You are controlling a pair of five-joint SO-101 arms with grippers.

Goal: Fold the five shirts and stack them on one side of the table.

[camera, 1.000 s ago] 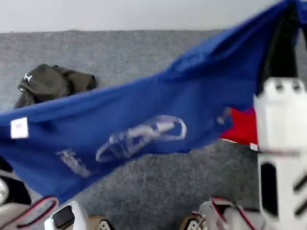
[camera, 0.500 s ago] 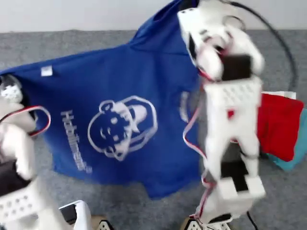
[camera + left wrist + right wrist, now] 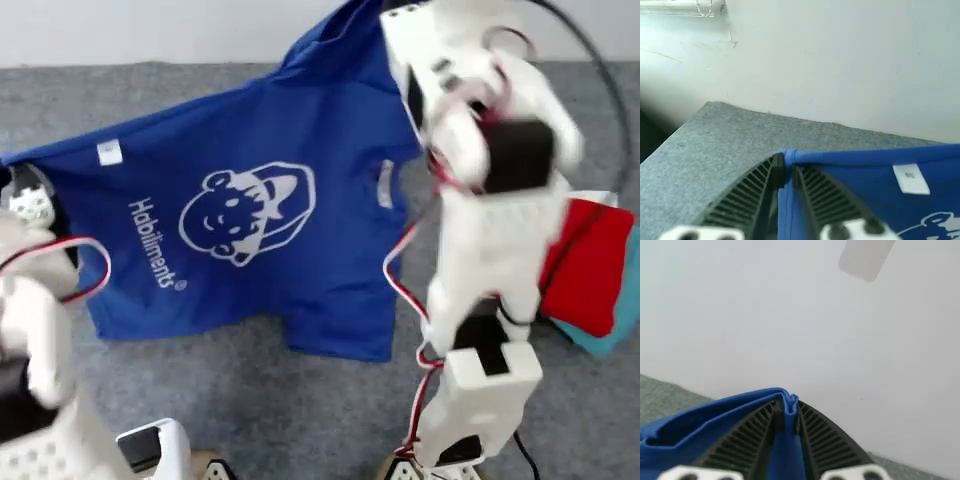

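Your left hand (image 3: 785, 172) is clenched on one edge of the blue shirt (image 3: 250, 240), and your right hand (image 3: 787, 412) pinches another edge in the same way. Between the two hands the cloth is stretched, print facing up, and its lower hem touches the desk (image 3: 300, 420). I judge the step to be spreading this shirt flat before folding. Next, lower both hands together with even tension, so that no wrinkle forms. To the outer side of the right hand, a folded red shirt (image 3: 590, 265) lies on a teal one (image 3: 612, 335).

My blurred right arm (image 3: 490, 230) covers the blue shirt (image 3: 250, 250)'s right side and part of the red shirt (image 3: 590, 265). The teal shirt (image 3: 612, 335) beneath it runs off the right edge.
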